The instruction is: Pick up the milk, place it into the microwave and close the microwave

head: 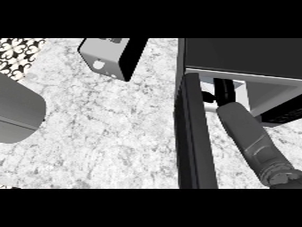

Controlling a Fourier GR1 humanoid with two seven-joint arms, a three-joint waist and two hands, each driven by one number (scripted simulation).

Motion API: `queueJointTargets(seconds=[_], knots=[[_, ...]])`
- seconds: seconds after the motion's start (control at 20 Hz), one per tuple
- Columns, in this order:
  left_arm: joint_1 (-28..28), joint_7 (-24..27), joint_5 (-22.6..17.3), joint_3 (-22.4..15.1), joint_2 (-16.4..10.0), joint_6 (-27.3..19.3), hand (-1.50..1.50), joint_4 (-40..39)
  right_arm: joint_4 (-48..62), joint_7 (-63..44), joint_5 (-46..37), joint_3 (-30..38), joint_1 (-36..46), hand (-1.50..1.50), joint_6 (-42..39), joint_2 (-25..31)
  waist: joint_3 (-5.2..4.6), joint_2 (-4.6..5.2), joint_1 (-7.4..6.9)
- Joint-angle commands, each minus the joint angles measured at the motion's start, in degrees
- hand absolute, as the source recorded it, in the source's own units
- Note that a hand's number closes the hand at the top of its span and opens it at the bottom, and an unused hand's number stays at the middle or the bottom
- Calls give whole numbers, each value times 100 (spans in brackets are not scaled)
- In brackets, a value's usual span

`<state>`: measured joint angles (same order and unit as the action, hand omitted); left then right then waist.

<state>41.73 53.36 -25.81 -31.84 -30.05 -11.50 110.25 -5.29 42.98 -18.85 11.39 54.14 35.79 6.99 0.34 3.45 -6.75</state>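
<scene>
At two o'clock, within the pale cavity of the black box-shaped microwave [245,53], is where I judge the milk to be. No carton can be made out there, since the black right hand [225,91] sits in the opening and covers whatever lies behind it. Whether that hand is grasping the milk or has let it go cannot be told, as it shows only as a dark shape. Its grey forearm [248,133] slants in from five o'clock and ends at the cavity's mouth. Just beside it, on its nine o'clock side, the dark flat microwave door [195,142] stands swung open, its long axis running from six to twelve o'clock. Closing will likely turn on that relation: the right hand is by far the nearer, but it must clear the cavity before the door can swing across. Well apart at nine o'clock, a grey rounded bulk [9,108], probably the left forearm, lies over the white marbled counter [114,133], with no left hand showing. At eleven o'clock stands a grey-and-black box [104,57].
</scene>
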Motion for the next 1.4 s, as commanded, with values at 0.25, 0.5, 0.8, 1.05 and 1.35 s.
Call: queueJointTargets(seconds=[0.25,0.5,0.8,1.05,1.35], knots=[[139,29,88,7,-14,-101,-150,191,-257,1077,767,695,-635,-150,-1736,-125,6,-159,254],[527,-47,269,-246,-25,-303,-150,566,-194,1463,863,770,-1033,-150,-2452,-8,-4,-219,342],[546,74,394,-363,112,-297,-150,286,-262,1783,970,860,-1349,-150,-2709,-37,-17,-264,434],[259,-109,398,-303,207,-308,-150,46,-382,2018,891,680,-1779,-150,-3399,13,-25,-302,561],[-17,-569,516,-409,101,-291,-150,-19,-629,2146,777,414,-2250,-150,-3981,62,-28,-321,619]])
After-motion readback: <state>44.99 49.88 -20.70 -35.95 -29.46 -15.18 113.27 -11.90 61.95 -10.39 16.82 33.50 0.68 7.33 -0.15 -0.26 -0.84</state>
